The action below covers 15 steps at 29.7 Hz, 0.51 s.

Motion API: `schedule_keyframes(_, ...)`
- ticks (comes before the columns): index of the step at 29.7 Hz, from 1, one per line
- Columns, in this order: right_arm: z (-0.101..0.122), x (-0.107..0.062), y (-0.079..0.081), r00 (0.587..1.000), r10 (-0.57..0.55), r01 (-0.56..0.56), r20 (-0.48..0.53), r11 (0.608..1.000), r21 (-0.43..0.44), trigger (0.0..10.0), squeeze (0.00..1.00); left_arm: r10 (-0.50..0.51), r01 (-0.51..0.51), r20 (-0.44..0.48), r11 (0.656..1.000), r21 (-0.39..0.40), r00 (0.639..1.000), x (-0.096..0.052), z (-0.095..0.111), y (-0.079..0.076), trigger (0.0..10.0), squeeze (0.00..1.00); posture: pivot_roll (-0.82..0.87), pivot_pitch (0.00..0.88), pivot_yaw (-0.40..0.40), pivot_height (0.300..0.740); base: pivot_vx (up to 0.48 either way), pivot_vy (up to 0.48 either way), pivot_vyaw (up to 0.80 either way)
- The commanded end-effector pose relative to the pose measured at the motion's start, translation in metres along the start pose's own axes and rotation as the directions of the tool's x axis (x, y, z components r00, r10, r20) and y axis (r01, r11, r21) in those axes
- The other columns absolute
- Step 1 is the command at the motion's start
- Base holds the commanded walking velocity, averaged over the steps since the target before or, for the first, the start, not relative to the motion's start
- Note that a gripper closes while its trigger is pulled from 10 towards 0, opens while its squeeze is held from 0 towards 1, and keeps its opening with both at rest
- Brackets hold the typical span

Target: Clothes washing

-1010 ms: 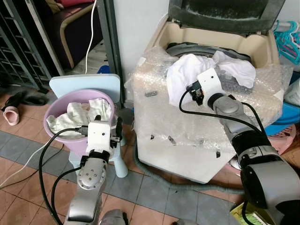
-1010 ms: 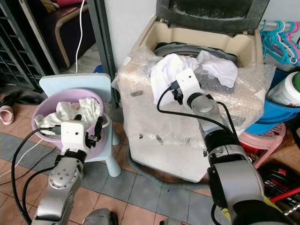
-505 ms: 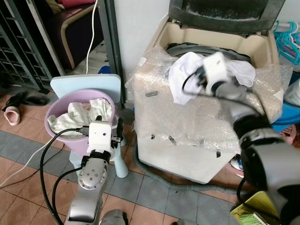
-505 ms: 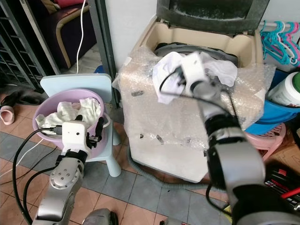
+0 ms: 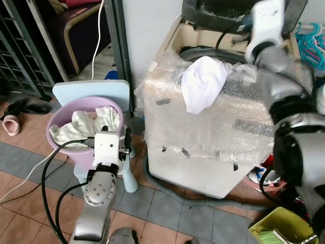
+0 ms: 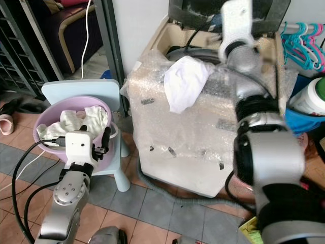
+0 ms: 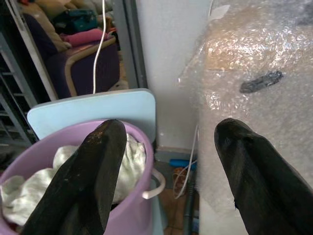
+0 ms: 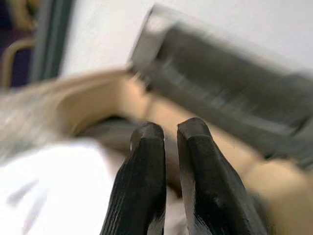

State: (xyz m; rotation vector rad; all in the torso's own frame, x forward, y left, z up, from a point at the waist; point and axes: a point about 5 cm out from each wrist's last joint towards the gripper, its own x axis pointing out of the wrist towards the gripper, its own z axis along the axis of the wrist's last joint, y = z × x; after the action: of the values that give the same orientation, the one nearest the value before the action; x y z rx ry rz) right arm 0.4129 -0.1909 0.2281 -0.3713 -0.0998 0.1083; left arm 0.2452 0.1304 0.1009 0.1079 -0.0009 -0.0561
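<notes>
Tiled flooring and a pale wall frame a top-loading washing machine [image 5: 213, 137], its body wrapped in bubble wrap and its dark lid [image 5: 238, 12] propped open. One white garment [image 5: 202, 84] hangs over the machine's front rim, part of it down the wrapped front, so it is not inside the tub. Above the open tub, near the lid, the right gripper [image 8: 168, 171] is raised with its two black fingers almost touching and nothing between them; the view there is blurred. To the left of the machine a lilac basin [image 5: 61, 124] sits on a pale blue child's chair [image 5: 94, 91] and holds several crumpled white cloths [image 5: 84, 124]. Just in front of that basin the left gripper [image 7: 171, 161] hovers, fingers spread wide and empty, one finger lined up over the basin and the other toward the machine's wrapped side.

Loading appears to be the step in hand and is far from done. A next move would likely call for nudging the hanging garment fully into the tub, or lowering the spread left gripper onto a cloth in the basin and closing on it.
</notes>
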Motion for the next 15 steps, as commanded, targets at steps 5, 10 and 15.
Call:
schedule_keyframes(5, -0.009, -0.008, 0.008, 0.999, 0.015, -0.015, 0.051, 1.0, 0.0, 10.0, 0.0, -0.021, 0.02, 0.041, 1.0, 0.005, 0.999, 0.004, 0.01, 0.002, 10.0, 0.0, 0.03, 0.0, 0.024, 0.74, 0.428, 0.049, 0.0)
schedule_keyframes(10, -0.018, -0.016, 0.023, 0.993, 0.09, -0.088, 0.071, 0.995, -0.036, 10.0, 0.0, -0.027, 0.028, 0.051, 1.0, -0.003, 0.998, 0.006, 0.013, 0.002, 10.0, 0.0, 0.03, 0.008, 0.032, 0.74, 0.441, 0.0, 0.0)
schedule_keyframes(15, -0.032, -0.021, 0.025, 0.992, 0.125, -0.125, -0.005, 0.989, -0.074, 10.0, 0.5, -0.034, 0.035, 0.054, 0.999, -0.023, 0.998, 0.001, 0.014, 0.001, 10.0, 0.0, 0.03, 0.017, 0.033, 0.74, 0.139, 0.0, 0.0)
